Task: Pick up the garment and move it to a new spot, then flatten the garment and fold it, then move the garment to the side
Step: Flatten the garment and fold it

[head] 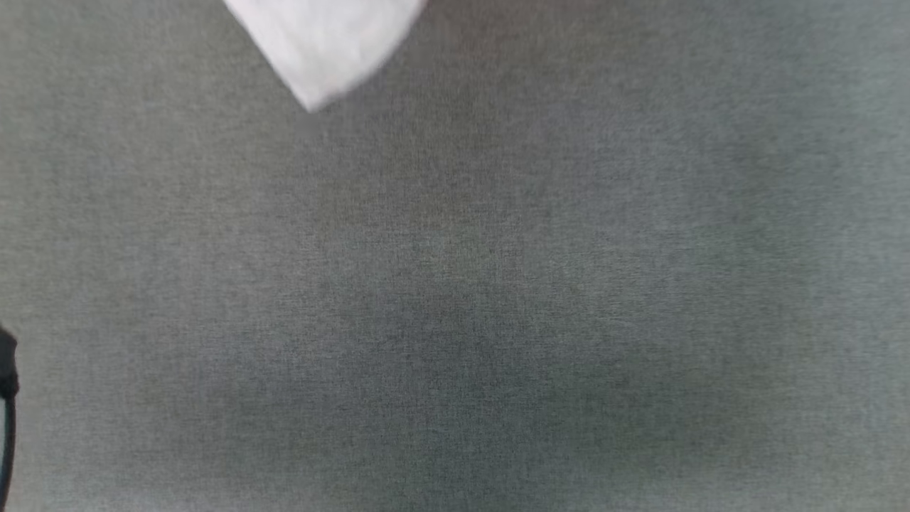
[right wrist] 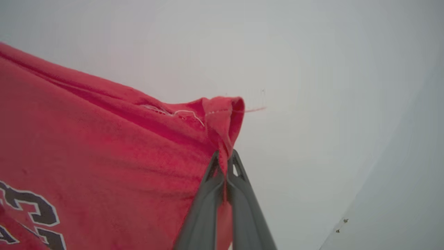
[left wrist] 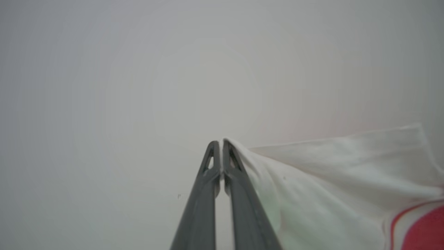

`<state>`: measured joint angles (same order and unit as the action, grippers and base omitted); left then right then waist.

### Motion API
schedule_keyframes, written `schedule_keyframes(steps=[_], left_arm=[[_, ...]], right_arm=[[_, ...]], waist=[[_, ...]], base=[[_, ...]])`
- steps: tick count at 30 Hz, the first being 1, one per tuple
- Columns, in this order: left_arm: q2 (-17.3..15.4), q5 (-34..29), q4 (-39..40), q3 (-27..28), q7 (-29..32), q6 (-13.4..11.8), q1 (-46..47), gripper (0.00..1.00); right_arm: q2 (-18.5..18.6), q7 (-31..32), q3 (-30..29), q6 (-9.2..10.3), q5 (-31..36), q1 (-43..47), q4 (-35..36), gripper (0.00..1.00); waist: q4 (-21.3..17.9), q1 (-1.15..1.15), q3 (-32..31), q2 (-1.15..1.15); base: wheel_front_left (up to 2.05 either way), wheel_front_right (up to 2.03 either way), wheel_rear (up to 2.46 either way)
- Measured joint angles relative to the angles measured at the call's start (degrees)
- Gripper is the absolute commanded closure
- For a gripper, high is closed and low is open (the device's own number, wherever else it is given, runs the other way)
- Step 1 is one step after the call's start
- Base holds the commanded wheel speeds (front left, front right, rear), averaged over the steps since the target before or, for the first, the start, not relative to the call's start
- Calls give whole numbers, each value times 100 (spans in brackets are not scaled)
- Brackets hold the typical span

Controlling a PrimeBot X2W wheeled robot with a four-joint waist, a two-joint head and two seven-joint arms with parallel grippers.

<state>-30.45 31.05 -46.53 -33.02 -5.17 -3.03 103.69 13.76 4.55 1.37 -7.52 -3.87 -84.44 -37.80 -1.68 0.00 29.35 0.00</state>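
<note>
The red jersey [right wrist: 86, 139] is held up by both arms against a pale, blank background.

Along the left arm, the left gripper [left wrist: 221, 143] has its two long dark fingers drawn together until the tips nearly meet. The edge of the white sleeve [left wrist: 329, 173] is pinched right at those tips. From there the sleeve fans out to that view's right in soft folds. At the lower right corner it runs into the red-and-white striped trim [left wrist: 399, 222] and a patch of red.

The right gripper [right wrist: 225, 156] is clamped just as tightly, its fingers closed on a bunched corner of the red cloth. A small fold of the hem rises above the tips, and a loose thread [right wrist: 255, 109] trails off it to the side. The red body of the jersey stretches away to that view's left, pulled fairly taut along its upper edge. Part of the black number [right wrist: 31, 211] with its white outline shows at the lower left. Behind the gripper is a pale wall [right wrist: 329, 86], with a faint seam and two small dots low on the right.

From the head camera, a white corner of the cloth [head: 327, 43] dips in from the top edge, blurred, over a broad grey woven surface [head: 498, 320]. I cannot tell whether that corner touches the surface or hangs above it. A narrow dark part [head: 6, 384] pokes in at the far left edge, and too little of it is in view to say what it is.
</note>
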Motion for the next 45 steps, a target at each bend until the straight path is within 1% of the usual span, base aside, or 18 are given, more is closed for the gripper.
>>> schedule_keyframes(steps=[2, 5, 8, 10, 12, 15, 18, 22, 24, 25, 27, 29, 30, 33, 34, 36, 39, 45], left_arm=[[41, -93, -188, 10, -482, -5, 224, 100], [126, -231, -404, 18, -850, 36, 450, 100], [198, -259, -644, -90, -922, 320, 389, 100], [266, -233, -866, -201, -873, 613, 200, 100], [304, -225, -1081, -343, -737, 788, -51, 100], [326, -58, -1302, -494, -414, 961, -442, 100], [328, 108, -1386, -711, 96, 1018, -951, 100], [275, 760, -1043, -979, 1013, 1035, -1768, 100], [107, 975, -689, -1173, 1444, 1039, -2149, 100], [11, 1194, -554, -1181, 1646, 1042, -2336, 100], [-231, 1323, -243, -1310, 2059, 1042, -2694, 100], [-398, 1647, 57, -1271, 2366, 1042, -3070, 100], [-481, 1663, 250, -1294, 2503, 1021, -3266, 100], [-727, 1900, 936, -1329, 2939, 778, -3900, 100], [-727, 1900, 936, -1329, 2939, 778, -3900, 100], [-942, 2042, 1489, -1336, 3244, 490, -4348, 100], [-1300, 2293, 2536, -1368, 3621, -20, -5096, 100], [-2033, 2687, 4546, -1418, 4124, -1194, -6522, 100]], right_arm=[[-46, -405, -10, 0, 269, -142, -241, 100], [-143, -698, -40, 0, 555, -277, -641, 100], [-221, -695, 45, 0, 631, -253, -1103, 100], [-245, -638, 159, 1, 604, -183, -1346, 100], [-289, -547, 272, 1, 409, -38, -1559, 100], [-304, -338, 598, 1, 157, 248, -1778, 100], [-288, -5, 886, 1, -288, 572, -1856, 100], [-176, 494, 1378, 1, -921, 1154, -1688, 100], [-45, 756, 1560, 1, -1312, 1463, -1449, 100], [36, 918, 1680, 1, -1490, 1631, -1299, 100], [213, 1187, 1845, 1, -1869, 2007, -936, 100], [400, 1492, 1961, 1, -2259, 2369, -531, 100], [520, 1623, 2029, 1, -2415, 2563, -301, 100], [843, 2058, 2115, 1, -2884, 3204, 332, 100], [843, 2058, 2115, 1, -2884, 3204, 332, 100], [1039, 2281, 2118, 1, -3081, 3639, 746, 100], [1295, 2576, 1990, 1, -3317, 4240, 1346, 100], [1671, 3156, 1734, 1, -3607, 5430, 2477, 100]], waist=[[15, 0, 117, 0], [69, 0, 233, 0], [150, 0, 268, 0], [212, 0, 258, 0], [261, 0, 227, 0], [316, 0, 150, 0], [372, 0, 49, 0], [417, 0, -119, 0], [430, 0, -201, 0], [438, 0, -242, 0], [450, 0, -315, 0], [465, 0, -379, 0], [471, 0, -411, 0], [486, 0, -511, 0], [486, 0, -511, 0], [490, 0, -577, 0], [494, 0, -666, 0], [493, 0, -768, 0]], base=[[0, 0, 0], [0, 0, 0], [0, 0, 0], [0, 0, 0], [0, 0, 0], [0, 0, 0], [0, 0, 0], [0, 0, 0], [0, 0, 0], [0, 0, 0], [0, 0, 0], [0, 0, 0], [0, 0, 0], [0, 0, 0], [0, 0, 0], [0, 0, 0], [0, 0, 0], [0, 0, 0]])
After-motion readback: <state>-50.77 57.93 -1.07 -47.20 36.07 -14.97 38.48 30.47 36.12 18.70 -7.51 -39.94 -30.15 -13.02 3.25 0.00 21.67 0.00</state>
